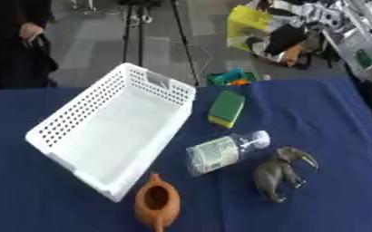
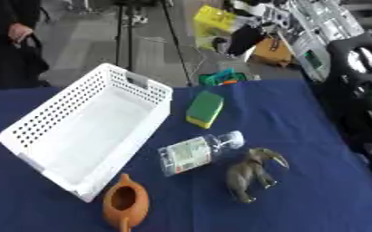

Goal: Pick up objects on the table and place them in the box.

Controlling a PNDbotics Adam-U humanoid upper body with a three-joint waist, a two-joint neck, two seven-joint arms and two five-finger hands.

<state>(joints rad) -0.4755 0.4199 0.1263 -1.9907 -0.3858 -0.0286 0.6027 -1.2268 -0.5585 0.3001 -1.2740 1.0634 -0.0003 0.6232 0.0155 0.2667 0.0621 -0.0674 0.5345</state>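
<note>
An empty white perforated basket (image 1: 110, 131) lies askew on the left of the blue table. To its right lie a green and yellow sponge (image 1: 227, 108), a clear plastic bottle (image 1: 223, 152) on its side with a white label, and a grey toy elephant (image 1: 280, 172). A brown clay pot (image 1: 157, 200) sits by the basket's near corner. My right arm, black, runs up the right edge of the right eye view, and its hand (image 2: 369, 147) is held up beyond the table's far edge, apart from every object. My left hand shows in no view.
Beyond the table's far edge sits a teal and orange item (image 1: 231, 78). Tripod legs (image 1: 134, 31) stand on the floor behind. The blue cloth (image 1: 340, 136) right of the elephant is bare.
</note>
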